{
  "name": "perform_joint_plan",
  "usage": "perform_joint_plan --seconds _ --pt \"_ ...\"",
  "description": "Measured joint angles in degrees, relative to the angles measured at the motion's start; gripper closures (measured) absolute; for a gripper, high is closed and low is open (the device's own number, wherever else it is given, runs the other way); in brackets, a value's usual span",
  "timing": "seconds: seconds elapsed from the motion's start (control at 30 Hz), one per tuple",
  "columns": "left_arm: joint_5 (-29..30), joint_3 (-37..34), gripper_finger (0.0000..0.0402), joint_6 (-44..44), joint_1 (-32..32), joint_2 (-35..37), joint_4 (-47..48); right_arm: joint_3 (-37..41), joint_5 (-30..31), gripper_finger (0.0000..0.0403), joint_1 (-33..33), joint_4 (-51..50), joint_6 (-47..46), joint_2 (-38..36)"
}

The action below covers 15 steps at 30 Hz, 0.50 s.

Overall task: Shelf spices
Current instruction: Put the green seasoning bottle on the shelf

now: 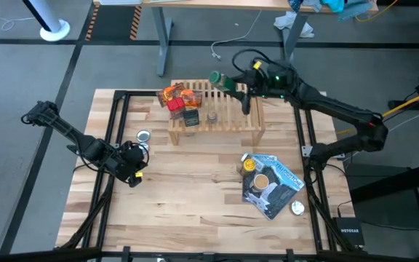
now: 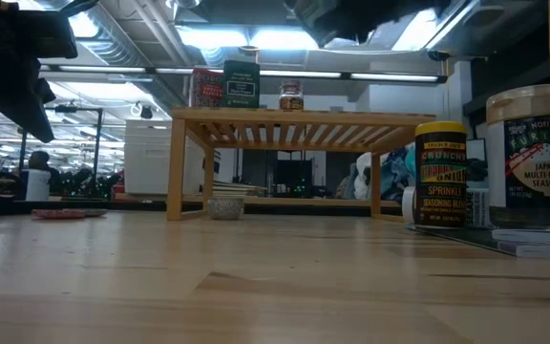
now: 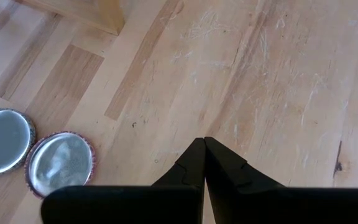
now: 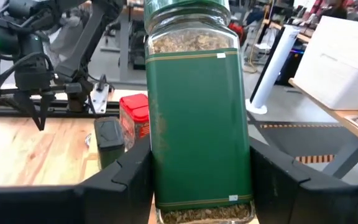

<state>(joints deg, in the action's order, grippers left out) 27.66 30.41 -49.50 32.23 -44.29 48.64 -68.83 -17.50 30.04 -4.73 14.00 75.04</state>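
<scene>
Silver discs lie near-left by the left gripper, fingers together, parked clear. Yellow-label jars wait near-right. Farther, right gripper clamps a green jar over the shelf, likely to place beside the spices.

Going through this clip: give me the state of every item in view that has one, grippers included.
right gripper: shut on the green jar, above the shelf's far edge.
green jar: held, capped, off the shelf.
left gripper: shut, empty, low over the table by two silver discs.
shelf: upright, several spices on its left part.
yellow-capped jar: upright on the table, not shelved.
tan-capped jar: upright, not shelved.
</scene>
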Motion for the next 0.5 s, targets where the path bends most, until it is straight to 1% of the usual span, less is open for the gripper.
perform_joint_plan --seconds 0.13,0.3,0.5 --pt "0.00 0.00 0.0400 0.00 0.00 0.02 0.02 7.50 0.52 0.0198 0.00 8.42 -1.01 -1.34" --pt "0.01 0.00 0.0400 0.00 -0.01 0.00 0.02 14.66 0.55 0.0198 0.00 22.84 -4.42 -0.98" --pt "0.01 0.00 0.0400 0.00 -0.01 0.00 0.01 21.82 2.03 0.0198 0.00 33.04 -7.86 -0.85"
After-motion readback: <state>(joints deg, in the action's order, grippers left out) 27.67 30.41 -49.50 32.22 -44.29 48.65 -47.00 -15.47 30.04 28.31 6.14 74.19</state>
